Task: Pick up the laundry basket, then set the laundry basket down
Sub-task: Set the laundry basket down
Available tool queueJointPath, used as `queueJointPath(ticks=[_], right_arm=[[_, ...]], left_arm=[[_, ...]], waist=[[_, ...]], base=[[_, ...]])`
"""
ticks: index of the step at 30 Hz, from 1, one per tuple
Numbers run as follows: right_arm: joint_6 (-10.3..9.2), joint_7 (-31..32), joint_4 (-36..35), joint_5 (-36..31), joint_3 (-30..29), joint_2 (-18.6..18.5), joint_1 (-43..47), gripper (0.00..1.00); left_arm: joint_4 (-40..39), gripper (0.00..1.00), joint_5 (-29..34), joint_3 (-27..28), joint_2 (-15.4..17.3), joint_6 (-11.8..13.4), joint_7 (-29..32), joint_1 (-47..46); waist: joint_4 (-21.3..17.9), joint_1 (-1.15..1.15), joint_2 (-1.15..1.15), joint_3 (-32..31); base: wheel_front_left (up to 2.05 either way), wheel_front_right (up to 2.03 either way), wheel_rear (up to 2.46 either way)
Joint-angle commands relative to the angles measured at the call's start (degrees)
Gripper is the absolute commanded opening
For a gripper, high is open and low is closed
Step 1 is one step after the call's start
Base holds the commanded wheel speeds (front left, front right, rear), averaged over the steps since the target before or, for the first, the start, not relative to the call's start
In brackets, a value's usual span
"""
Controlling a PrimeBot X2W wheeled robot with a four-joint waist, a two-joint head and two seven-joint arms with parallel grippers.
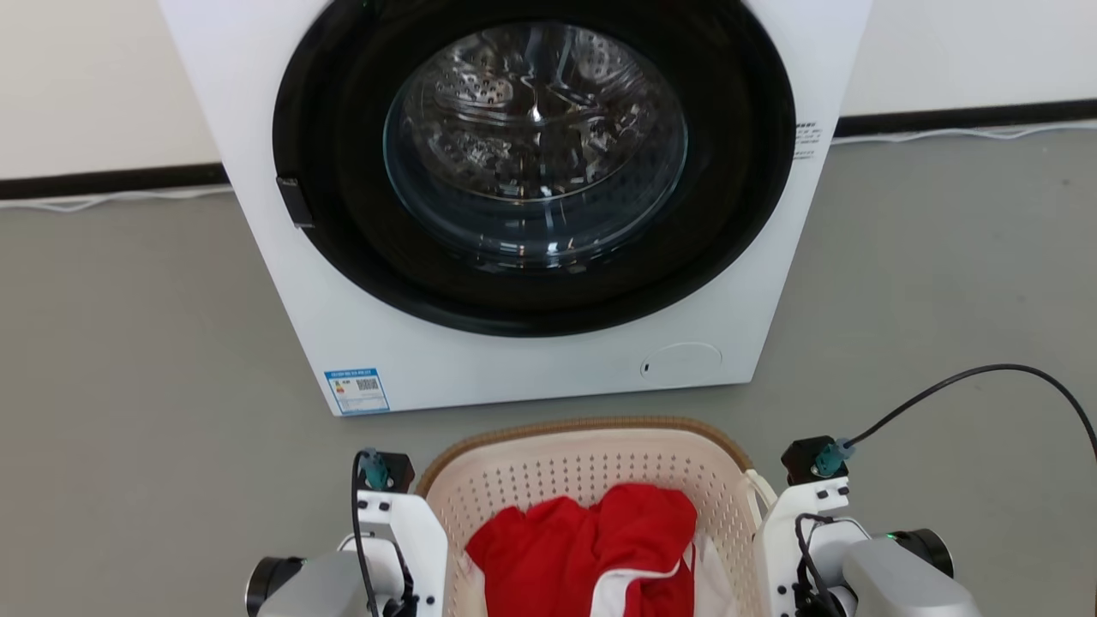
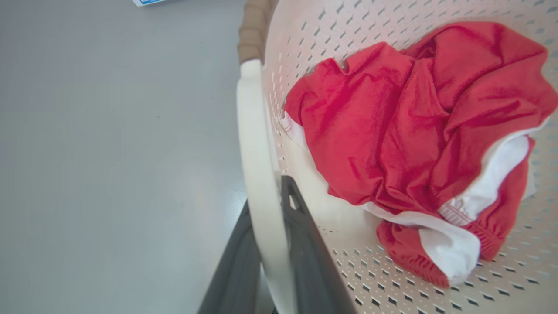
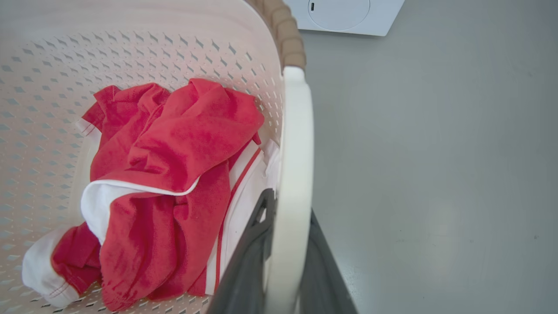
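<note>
The laundry basket (image 1: 591, 467) is cream-white and perforated with a brown woven rim (image 1: 583, 424). It sits low in the head view between my two wrists, in front of the washing machine. A crumpled red and white garment (image 1: 591, 540) lies inside it. In the left wrist view my left gripper (image 2: 267, 196) is shut on the basket's white side handle (image 2: 255, 131), one dark finger on each side of it. My right gripper (image 3: 290, 207) is shut the same way on the opposite handle (image 3: 296, 131). Whether the basket's bottom touches the floor is hidden.
A large white washing machine (image 1: 360, 326) with a round dark door (image 1: 531, 146) stands just beyond the basket. Grey floor (image 1: 128, 360) spreads to both sides. A black cable (image 1: 968, 377) loops from my right wrist. A pale wall with a dark skirting runs behind.
</note>
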Motion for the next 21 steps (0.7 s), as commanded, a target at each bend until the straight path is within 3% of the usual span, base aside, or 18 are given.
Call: queueJointPath(ticks=[1,10,21], right_arm=[[0.5,-1.8,-2.1,0.4,1.2,1.2,-2.9,0.0],[0.5,-8.0,-1.8,-0.1,1.3,1.2,-5.5,0.0],[0.5,-15.7,-0.2,-2.2,0.4,1.2,-12.6,0.0]], left_arm=[[-0.8,0.0,-0.2,0.6,0.5,-0.4,-1.2,-4.2],[-0.6,0.0,-0.2,1.4,0.6,1.1,-4.3,-8.0],[-0.5,0.0,0.5,2.2,0.8,2.5,-9.3,-16.1]], waist=[[0.2,0.0,0.0,0.9],[1.5,0.0,0.0,8.4],[2.6,0.0,0.0,22.9]], base=[[0.0,0.0,0.0],[0.0,0.0,0.0],[0.0,0.0,0.0]])
